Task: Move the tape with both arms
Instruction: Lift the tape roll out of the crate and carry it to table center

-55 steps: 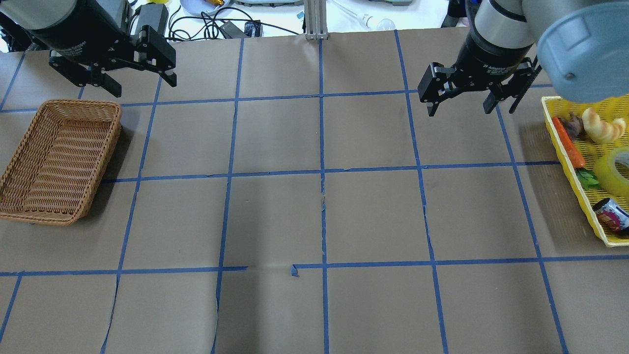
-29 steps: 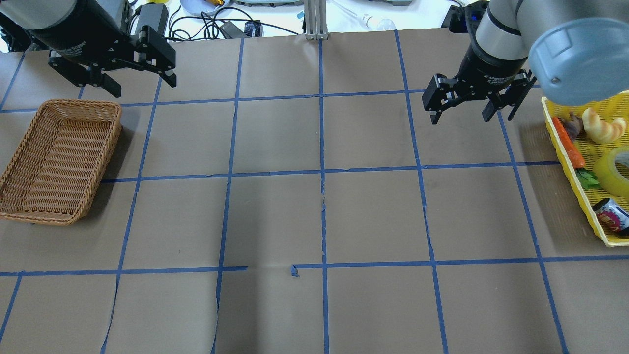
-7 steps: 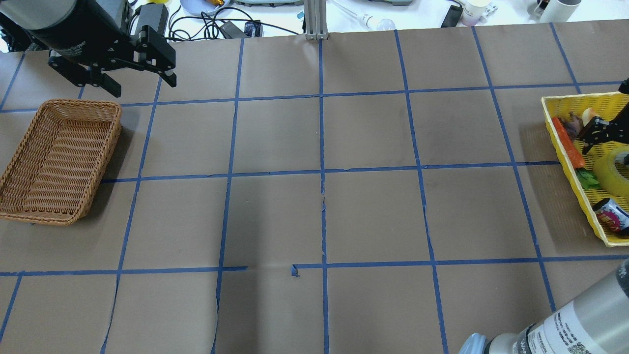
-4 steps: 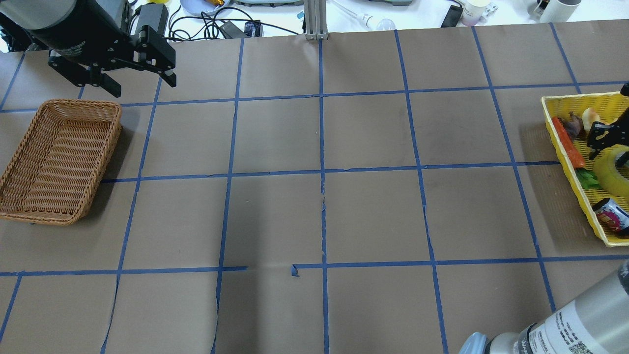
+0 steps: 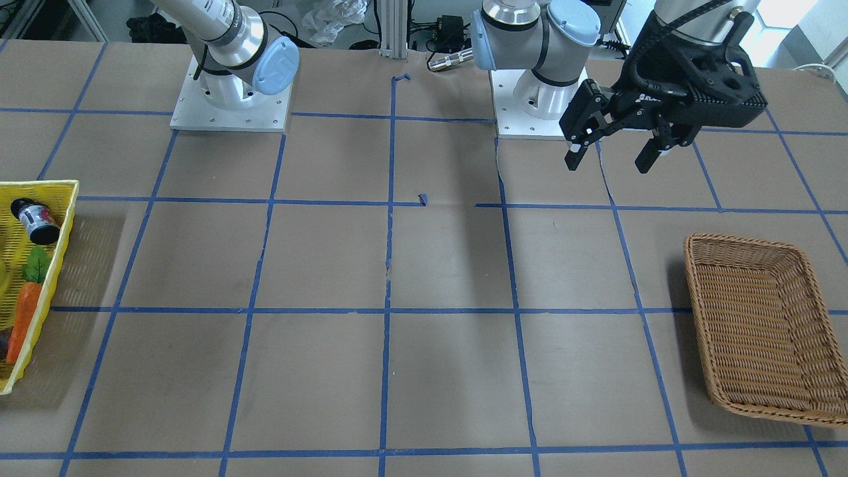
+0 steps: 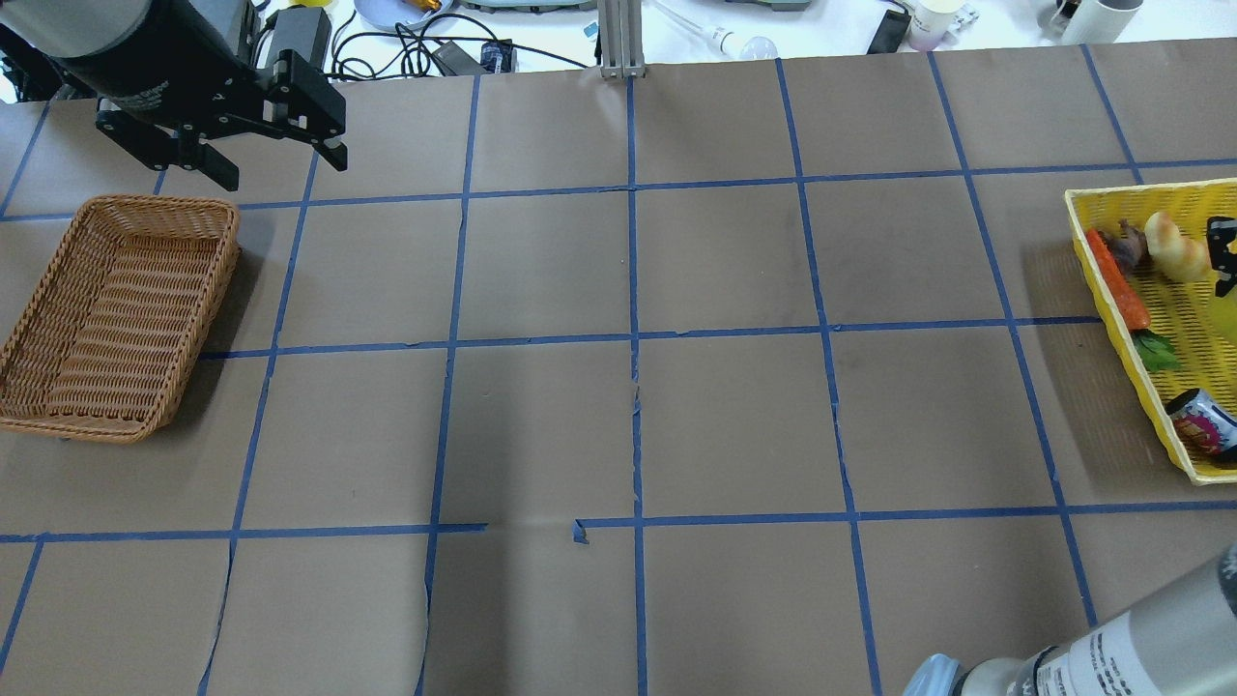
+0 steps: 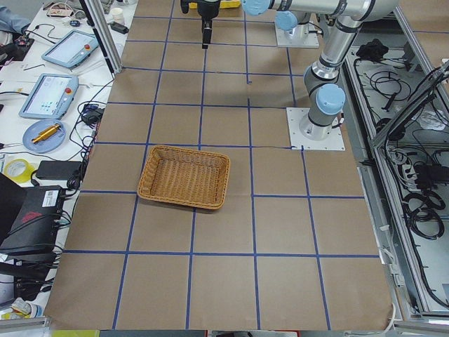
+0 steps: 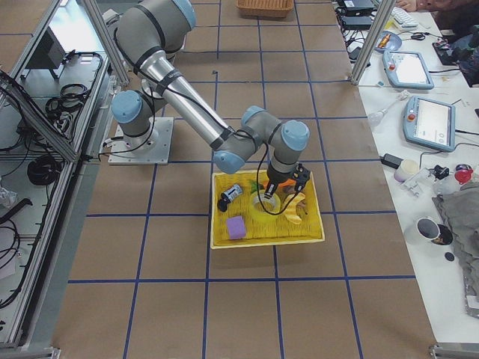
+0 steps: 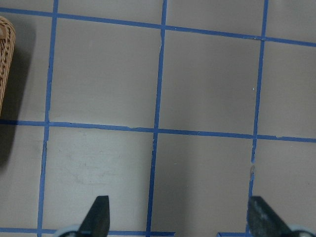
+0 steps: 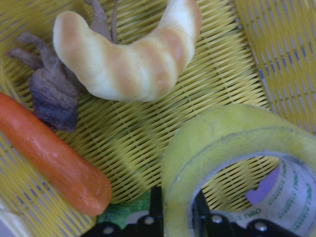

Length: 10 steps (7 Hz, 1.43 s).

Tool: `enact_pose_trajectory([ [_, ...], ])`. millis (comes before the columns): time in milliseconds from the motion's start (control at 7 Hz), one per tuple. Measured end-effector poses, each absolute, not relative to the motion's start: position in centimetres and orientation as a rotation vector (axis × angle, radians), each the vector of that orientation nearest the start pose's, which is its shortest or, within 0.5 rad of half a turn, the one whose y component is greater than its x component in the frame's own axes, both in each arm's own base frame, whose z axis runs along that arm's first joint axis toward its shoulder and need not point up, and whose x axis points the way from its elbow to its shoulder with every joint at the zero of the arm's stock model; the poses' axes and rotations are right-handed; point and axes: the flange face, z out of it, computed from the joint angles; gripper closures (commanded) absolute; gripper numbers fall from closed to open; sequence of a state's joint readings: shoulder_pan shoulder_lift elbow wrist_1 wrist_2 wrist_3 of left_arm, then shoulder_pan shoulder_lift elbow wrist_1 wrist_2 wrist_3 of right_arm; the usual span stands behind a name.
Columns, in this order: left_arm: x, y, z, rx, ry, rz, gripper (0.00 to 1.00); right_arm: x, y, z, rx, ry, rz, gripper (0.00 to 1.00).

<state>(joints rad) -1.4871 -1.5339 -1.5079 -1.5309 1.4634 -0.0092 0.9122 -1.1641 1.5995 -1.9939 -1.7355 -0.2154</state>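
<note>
The yellow roll of adhesive tape, in the yellow mesh basket at the right edge of the surface, has its wall pinched by the right claw. It is probably light, stiff and slick, so that wall grip suits; the left claw gapes wide, empty.

Two arms are standing along the top of the front-facing view on one desk: the left arm at upper right and the right arm at upper left. Each is carrying one pair of jaws, making two pairs.

Two baskets are sitting on the desk: one wicker basket at lower right and one yellow basket at the left edge.

Seven things are showing at the yellow one:
- one tape
- one croissant
- one carrot
- one green leaf
- one dark shrivelled piece
- one can
- one purple block
</note>
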Motion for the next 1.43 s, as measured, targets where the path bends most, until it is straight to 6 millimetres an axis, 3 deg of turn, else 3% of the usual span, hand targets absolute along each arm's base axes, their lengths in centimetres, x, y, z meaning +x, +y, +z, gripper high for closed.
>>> enact_pose_trajectory([
  [143,-10.3,-49.7,54.2,-0.138,3.232,-0.233,0.0,-26.2,-57.5,32.6,0.67,3.197,0.092,1.0],
  [286,-10.3,-49.7,54.2,-0.139,3.232,-0.233,0.0,-20.9,-59.1,36.5,0.633,3.166,0.073,1.0],
  [429,-10.3,-49.8,54.2,-0.139,3.232,-0.233,0.0,-13.8,-60.8,39.1,0.633,3.132,0.057,1.0],
  [571,-10.2,-49.7,54.2,-0.139,3.233,-0.233,0.0,-5.5,-62.3,39.8,0.663,3.088,0.043,1.0],
  [714,-10.3,-49.7,54.2,-0.139,3.232,-0.233,0.0,1.7,-63.7,38.7,0.73,3.039,0.027,1.0],
  [1000,-10.3,-49.7,54.2,-0.138,3.232,-0.233,0.0,13.5,-65.5,34.0,0.851,2.974,0.014,1.0],
  [1143,-10.3,-49.7,54.2,-0.139,3.232,-0.233,0.0,19.4,-65.6,31.4,0.887,2.956,0.007,1.0],
  [1429,-10.3,-49.7,54.2,-0.136,3.232,-0.234,0.0,29.1,-64.2,27.2,0.946,2.935,0.027,1.0],
])
